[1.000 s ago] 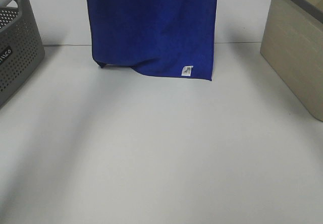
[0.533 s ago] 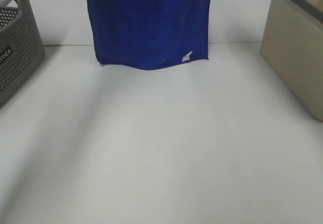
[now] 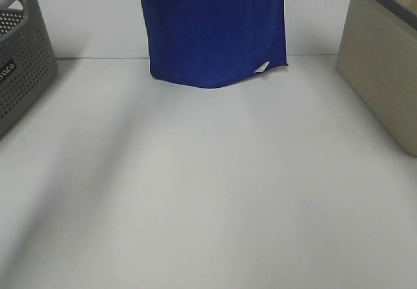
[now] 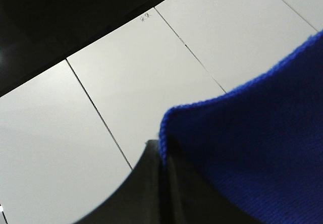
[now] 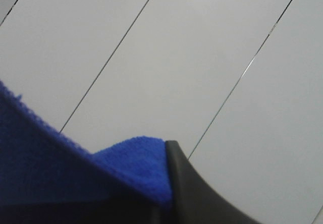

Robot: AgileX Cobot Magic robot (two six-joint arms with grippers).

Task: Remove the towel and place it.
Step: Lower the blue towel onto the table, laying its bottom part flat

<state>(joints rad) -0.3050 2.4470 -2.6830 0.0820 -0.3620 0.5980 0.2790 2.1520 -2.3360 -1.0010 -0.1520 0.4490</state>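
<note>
Blue towel (image 3: 215,28) hanging, grey basket (image 3: 23,61), beige bin (image 3: 381,74)

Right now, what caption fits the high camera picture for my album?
Blue towel hangs over the white table, between a grey basket and a beige bin.

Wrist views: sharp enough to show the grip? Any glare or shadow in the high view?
Left wrist: towel hem crisp, left gripper underexposed, detail lost. Right wrist: right gripper a black silhouette, towel pile slightly soft. Exterior high: even light, no glare, a faint diagonal shadow on the table, left of the view.
</note>
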